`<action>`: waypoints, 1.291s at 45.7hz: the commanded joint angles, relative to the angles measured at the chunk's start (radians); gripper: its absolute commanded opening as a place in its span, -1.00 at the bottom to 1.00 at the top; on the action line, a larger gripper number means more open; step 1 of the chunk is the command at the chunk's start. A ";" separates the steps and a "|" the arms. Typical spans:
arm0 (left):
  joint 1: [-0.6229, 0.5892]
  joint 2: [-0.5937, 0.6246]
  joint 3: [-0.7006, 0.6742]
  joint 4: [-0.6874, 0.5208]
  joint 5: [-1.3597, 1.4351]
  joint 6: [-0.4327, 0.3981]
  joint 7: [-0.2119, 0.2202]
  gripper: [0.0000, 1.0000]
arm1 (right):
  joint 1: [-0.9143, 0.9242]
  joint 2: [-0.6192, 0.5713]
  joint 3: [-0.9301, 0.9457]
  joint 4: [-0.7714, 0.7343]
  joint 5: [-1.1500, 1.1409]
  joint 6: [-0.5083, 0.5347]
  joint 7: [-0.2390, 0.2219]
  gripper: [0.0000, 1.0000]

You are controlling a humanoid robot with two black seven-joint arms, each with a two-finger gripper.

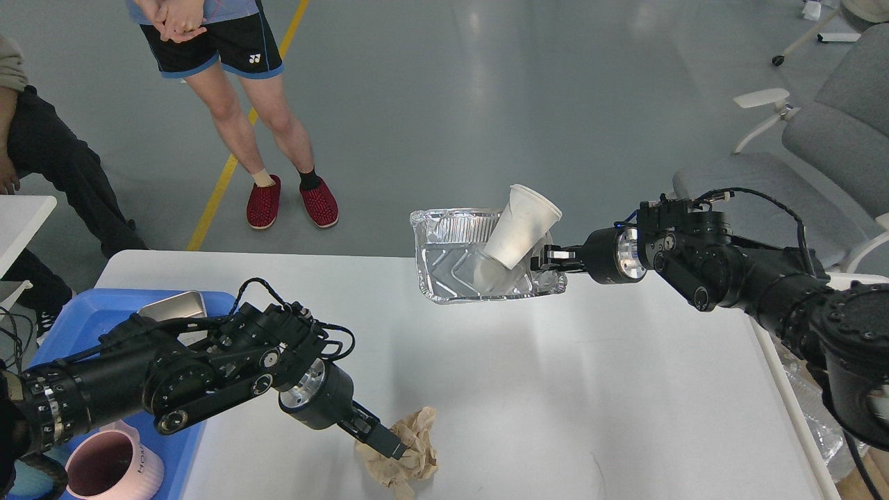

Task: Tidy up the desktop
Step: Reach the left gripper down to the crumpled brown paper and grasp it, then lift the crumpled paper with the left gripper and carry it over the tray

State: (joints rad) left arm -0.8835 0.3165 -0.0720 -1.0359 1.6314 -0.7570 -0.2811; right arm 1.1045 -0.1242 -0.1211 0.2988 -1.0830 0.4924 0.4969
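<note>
In the head view, your left gripper (380, 440) is low over the near part of the worktop (528, 375) and its tip is over the middle of the crumpled paper (406, 455). The paper is right beneath the tip, so the coming move goes only a small way down. The fingers point right and toward you, roughly across the long side of the paper. You see the gripper as one dark end, so you cannot tell if it is wide, narrow or already closed on the paper. The left arm is much nearer to the paper than the right one.

Your right gripper (544, 262) is at the far edge of the worktop, well apart from the paper. It pinches the right rim of the foil tray (451, 267) and holds it lifted and tilted. A white cup (521, 226) leans inside the tray with its mouth up and to the right.

The worktop is white, smooth and glossy, so the paper may slide when you push it. At the near left a blue tray (184, 455) holds a metal tin (172, 305) and a pink mug (111, 469). Beyond the far edge one person stands on the grey floor and another sits at the far left, and grey chairs are at the far right.
</note>
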 commanded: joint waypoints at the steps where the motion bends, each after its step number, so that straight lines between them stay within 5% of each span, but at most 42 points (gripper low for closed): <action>1: 0.020 -0.040 0.008 0.037 0.001 0.015 0.000 0.64 | 0.000 0.000 0.000 -0.001 0.000 0.000 0.000 -1.00; 9: 0.034 -0.079 0.029 0.069 0.002 0.048 -0.001 0.45 | 0.000 0.000 0.000 0.000 0.000 0.000 0.000 -1.00; 24: 0.021 -0.106 0.077 0.106 0.045 0.054 -0.020 -1.00 | 0.002 0.000 0.000 -0.001 0.000 0.000 -0.001 -1.00; 59: -0.049 -0.099 0.075 0.103 0.061 0.053 -0.030 -1.00 | 0.000 0.000 0.000 -0.004 0.000 -0.003 -0.001 -1.00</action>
State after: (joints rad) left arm -0.9244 0.2213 0.0042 -0.9326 1.6923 -0.7040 -0.3137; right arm 1.1060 -0.1243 -0.1212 0.2945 -1.0830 0.4895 0.4955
